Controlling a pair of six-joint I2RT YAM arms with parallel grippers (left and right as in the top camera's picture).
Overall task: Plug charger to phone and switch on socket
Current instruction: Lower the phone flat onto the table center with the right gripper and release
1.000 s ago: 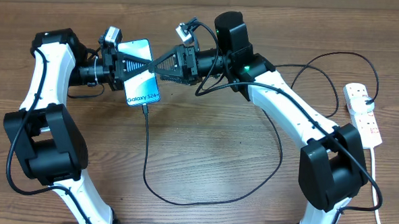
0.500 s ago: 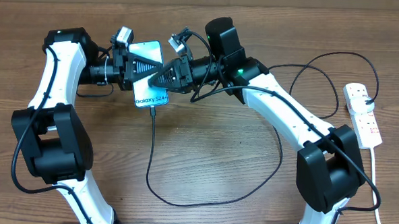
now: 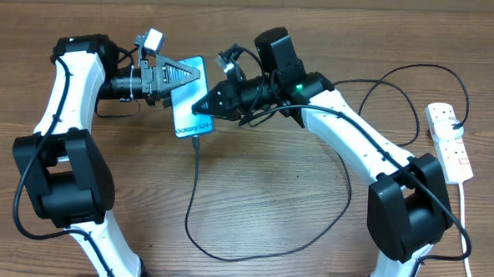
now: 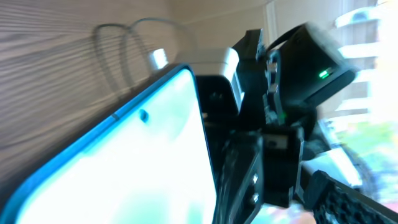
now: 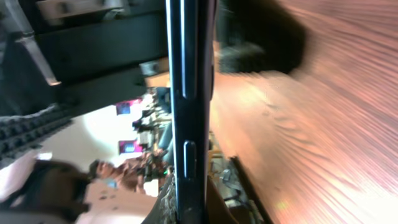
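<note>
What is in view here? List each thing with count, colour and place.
phone: one, blue-and-white screen, held above the table, upper left.
charger: one, black, looping from the phone's lower end across the table.
socket: one, white, table's right edge.
thick cord: one, white, beside the socket.
table: one, brown wood, under everything.
left arm: one, white-and-black, left side.
right arm: one, white-and-black, right side.
left hand: one, black, at the phone's upper left.
right hand: one, black, shut on the phone's right side.

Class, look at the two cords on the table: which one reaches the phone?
The thin black charger cable, whose tip meets the phone at its lower edge; the thick white cord only trails from the socket strip.
</note>
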